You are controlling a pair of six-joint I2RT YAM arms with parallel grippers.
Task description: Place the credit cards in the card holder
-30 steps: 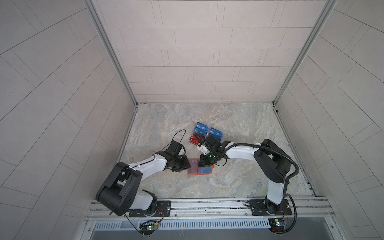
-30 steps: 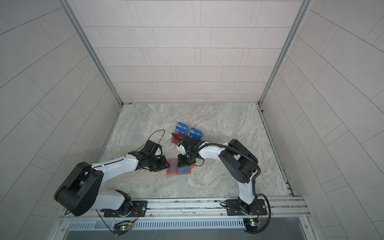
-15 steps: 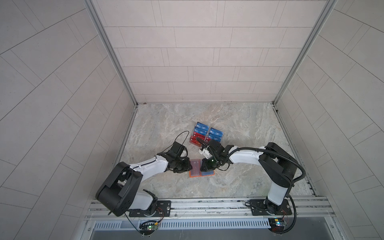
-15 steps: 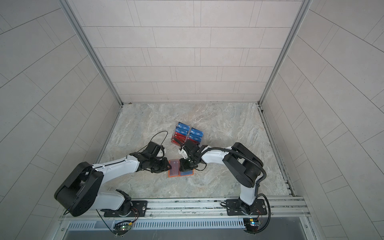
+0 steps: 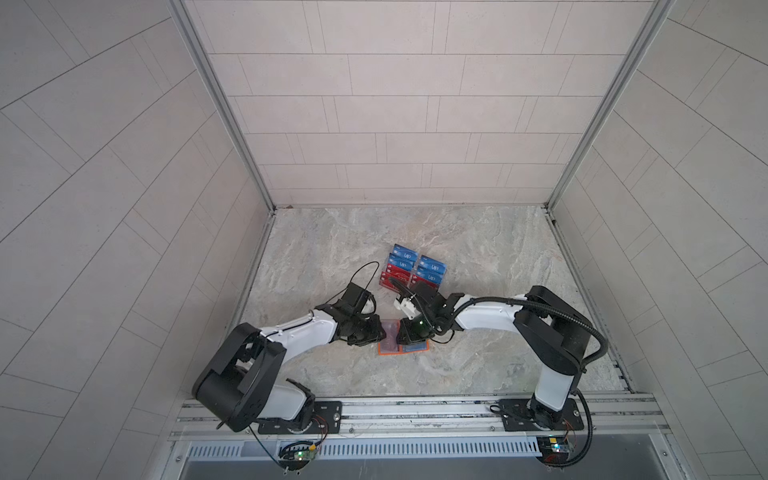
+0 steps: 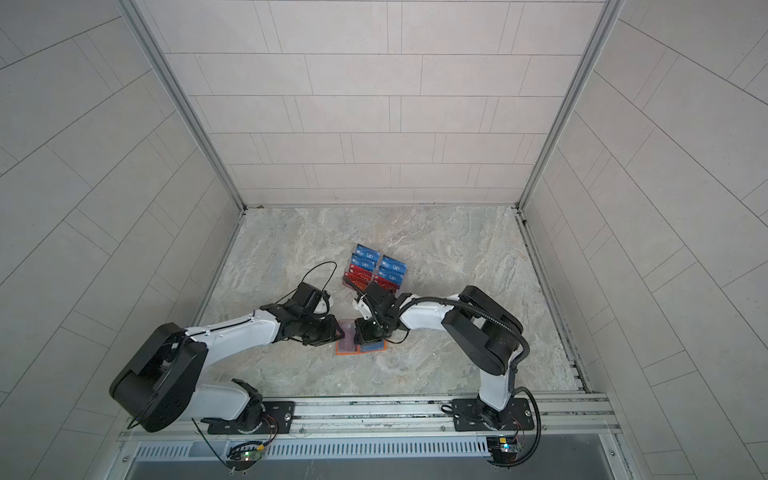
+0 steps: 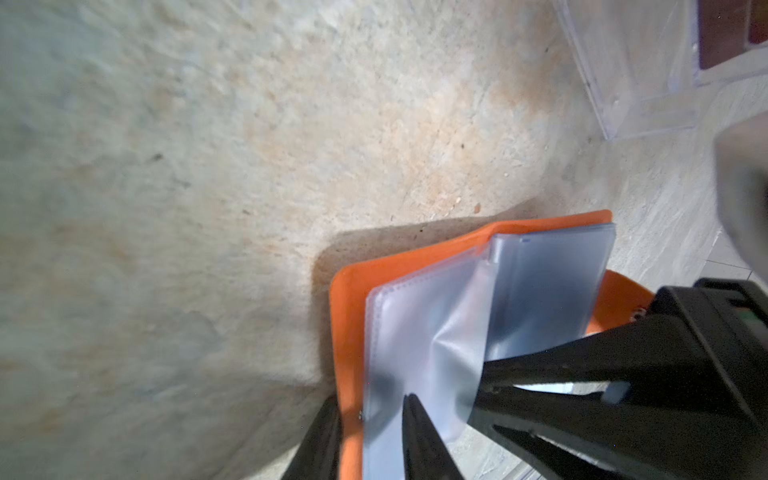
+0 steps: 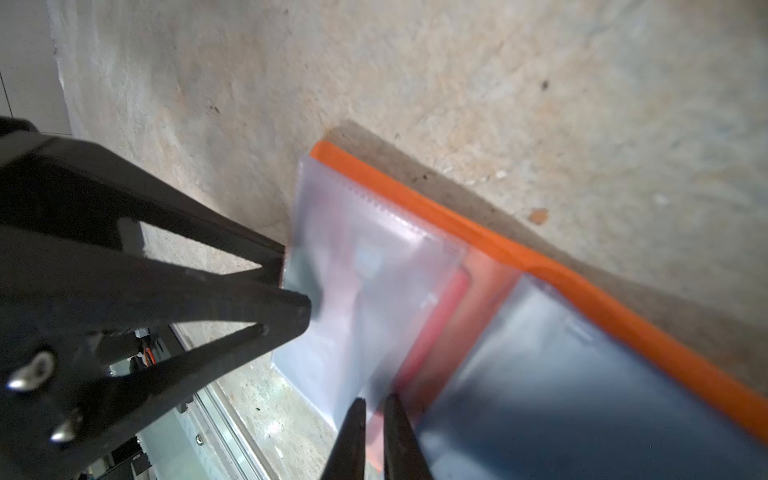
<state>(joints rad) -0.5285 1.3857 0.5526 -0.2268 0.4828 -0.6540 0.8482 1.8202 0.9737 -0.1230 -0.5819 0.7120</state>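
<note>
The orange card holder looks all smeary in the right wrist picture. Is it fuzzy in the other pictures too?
Right wrist view: the card holder and its clear sleeve are smeared, as if by motion. Left wrist view: the orange edge is crisp; only a grey shape at the frame's edge is blurred. In both top views it is sharp but tiny.

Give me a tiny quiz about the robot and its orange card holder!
1. True or false: the card holder lies shut on the table.
2. In the clear rack, the credit cards farthest from the robot are: A red, B blue, C green.
3. Fill in: the right gripper pinches a clear ____ of the holder.
Key: 1 false, it lies open; 2 B; 3 sleeve.
</note>
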